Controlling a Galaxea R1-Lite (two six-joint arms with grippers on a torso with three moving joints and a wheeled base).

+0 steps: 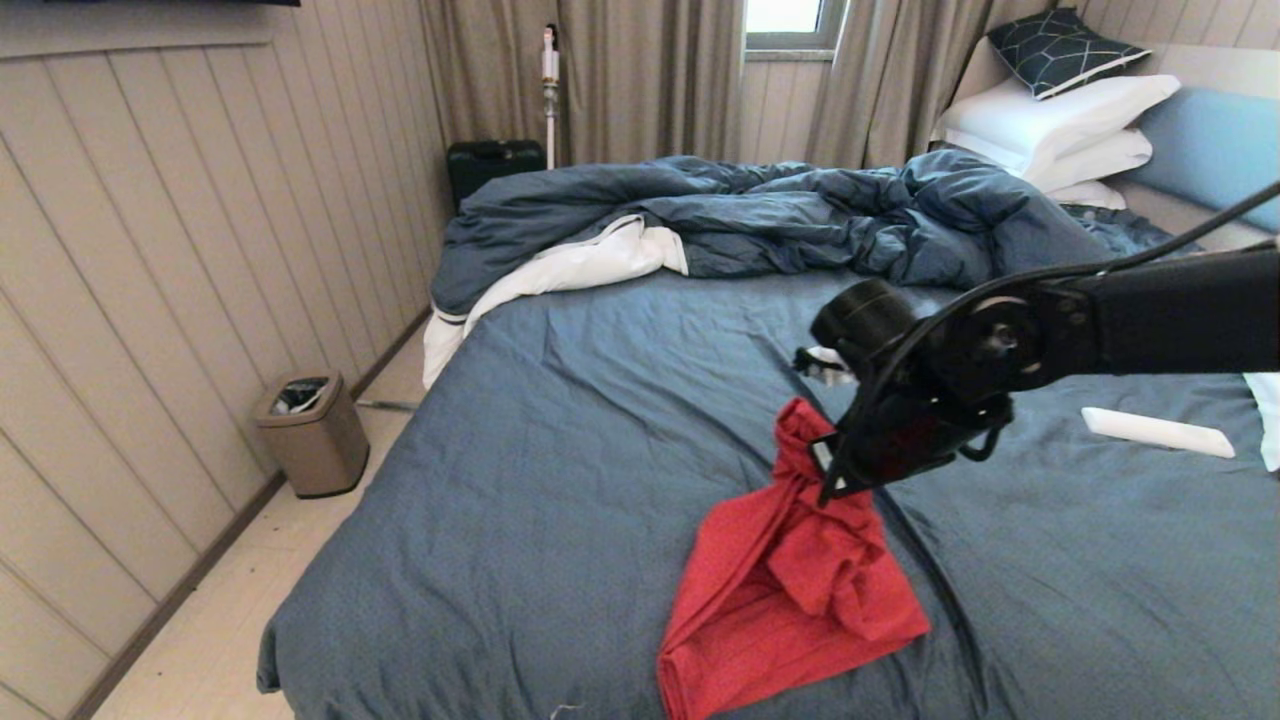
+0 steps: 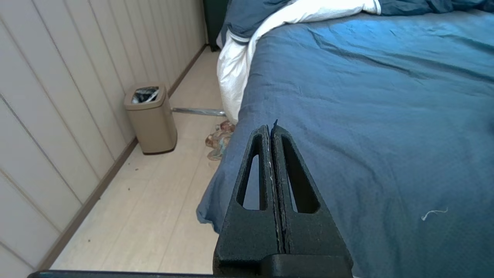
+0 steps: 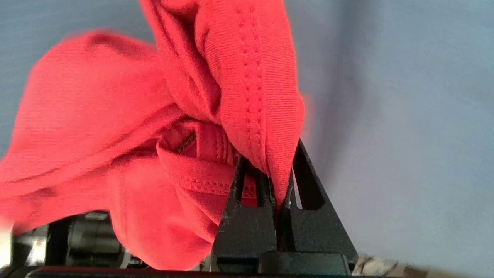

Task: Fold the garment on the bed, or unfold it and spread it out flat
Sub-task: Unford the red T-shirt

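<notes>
The shirt (image 1: 790, 590) is lifted by one stitched edge, the rest trailing bunched on the bed (image 1: 560, 480) near its foot — judged so that it can be shaken open. The right gripper (image 3: 279, 193) is clamped on that edge; the left gripper (image 2: 272, 129) is parked by the bed's corner, fingers together, empty.

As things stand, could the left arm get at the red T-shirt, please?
Probably yes: the left gripper sits shut over the bed's near corner, with bare sheet between it and the T-shirt; the right gripper already holds one edge.
</notes>
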